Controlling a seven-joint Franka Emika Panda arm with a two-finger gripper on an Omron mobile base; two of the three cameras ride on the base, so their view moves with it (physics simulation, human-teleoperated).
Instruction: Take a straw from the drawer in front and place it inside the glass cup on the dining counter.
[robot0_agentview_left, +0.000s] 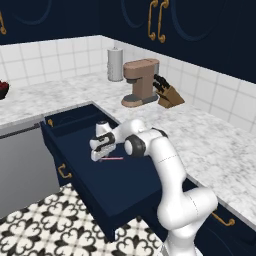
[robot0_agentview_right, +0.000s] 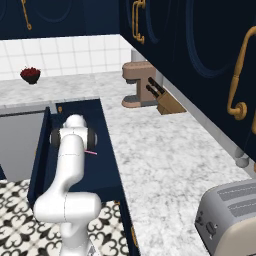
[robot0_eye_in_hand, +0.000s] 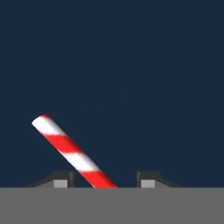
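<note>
**Me:** Hand view had the straw (robot0_eye_in_hand: 72, 154), striped red and white, lying on the dark drawer floor (robot0_eye_in_hand: 131, 65). It ran slantwise between my two finger tips (robot0_eye_in_hand: 61, 179).

**Colleague:** Had you grasped it?

**Me:** I couldn't tell. My gripper (robot0_eye_in_hand: 105, 180) had its jaws partway apart on either side of the straw, with a gap showing beside the right tip. I judged the grip unfinished.

**Colleague:** Why reach in from above?

**Me:** The straw lay flat in the open drawer (robot0_agentview_left: 80, 150), so I came straight down with my wrist bent over it. Left base view showed my gripper (robot0_agentview_left: 100, 156) low inside the drawer, the straw (robot0_agentview_left: 114, 158) poking out sideways beneath it.

**Colleague:** And the slant?

**Me:** It crossed the jaws at an angle, so I expected it might turn as they pinched.

**Colleague:** Anything nearby?

**Me:** A coffee machine (robot0_agentview_left: 141, 81) and knife block (robot0_agentview_left: 169, 94) stood on the marble worktop (robot0_agentview_left: 210, 145), well apart from the drawer.
</note>
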